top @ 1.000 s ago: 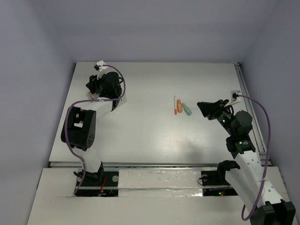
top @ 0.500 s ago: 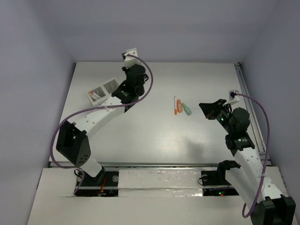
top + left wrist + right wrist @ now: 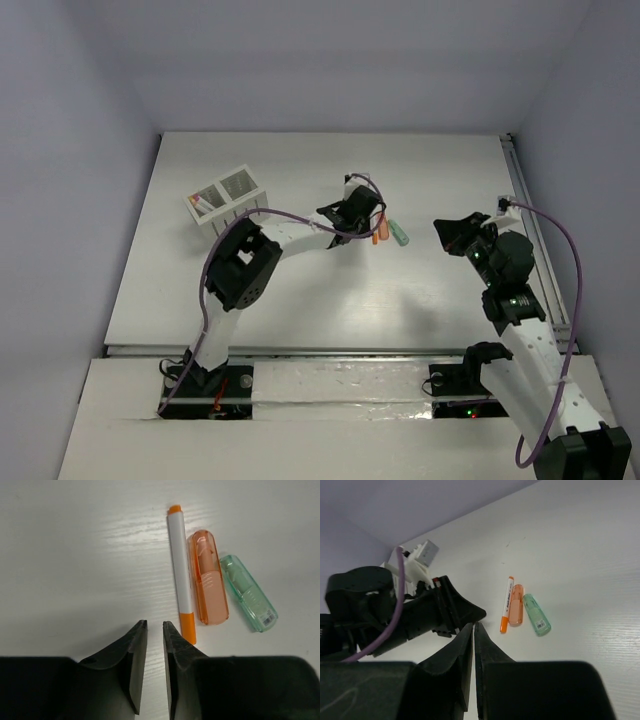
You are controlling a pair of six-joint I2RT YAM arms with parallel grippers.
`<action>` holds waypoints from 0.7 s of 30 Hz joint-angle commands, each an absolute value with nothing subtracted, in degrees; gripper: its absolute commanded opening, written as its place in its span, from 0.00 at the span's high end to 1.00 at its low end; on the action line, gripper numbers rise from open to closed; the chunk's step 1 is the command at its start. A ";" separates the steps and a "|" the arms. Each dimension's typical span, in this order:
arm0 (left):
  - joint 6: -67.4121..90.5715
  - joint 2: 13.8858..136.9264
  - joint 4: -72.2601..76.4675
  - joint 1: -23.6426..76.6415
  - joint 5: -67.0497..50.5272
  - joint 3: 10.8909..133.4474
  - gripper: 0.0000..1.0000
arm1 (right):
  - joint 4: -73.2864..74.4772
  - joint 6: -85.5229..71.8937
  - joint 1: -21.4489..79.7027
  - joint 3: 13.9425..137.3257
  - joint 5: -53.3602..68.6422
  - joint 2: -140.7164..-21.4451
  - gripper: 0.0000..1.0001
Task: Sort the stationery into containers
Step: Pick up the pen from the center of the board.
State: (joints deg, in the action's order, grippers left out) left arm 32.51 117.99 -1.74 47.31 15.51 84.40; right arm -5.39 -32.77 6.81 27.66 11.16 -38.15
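The left gripper (image 3: 154, 626) hangs low over the white table (image 3: 300, 300) near its centre. Its jaws stand a narrow gap apart and nothing lies between them. In the left wrist view you see three items just ahead and to the right of the fingertips:
- A thin white pen with orange ends (image 3: 181, 575) lies flat, its nearer orange end just beside the right-hand finger (image 3: 175, 650).
- A stubby translucent orange marker (image 3: 208, 580) lies close against the pen's right side, parallel to it.
- A stubby translucent mint-green marker (image 3: 247, 594) lies at the orange marker's right, angled slightly away from it.

The right gripper (image 3: 473, 625) hovers at the right of the table, well apart from the three items and pointed toward them. Its jaws are pressed together and carry nothing.

In the top view you find the small white two-compartment organiser box with slotted sides (image 3: 243, 210) at the left rear of the table, well apart from both grippers. A small coloured item shows in its left compartment; you cannot tell what it is.
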 commanded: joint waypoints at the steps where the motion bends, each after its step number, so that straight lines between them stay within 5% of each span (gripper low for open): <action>1: 35.15 118.29 -1.67 47.20 12.22 90.16 0.82 | -6.06 -31.73 6.68 30.67 11.33 -39.02 0.89; 5: 35.51 120.67 -1.41 47.72 10.90 91.58 0.75 | -6.59 -31.73 6.68 30.59 12.57 -39.46 0.88; 21: 32.34 130.42 -8.96 47.72 20.56 104.67 0.77 | -7.38 -31.73 6.68 30.41 13.97 -39.02 0.85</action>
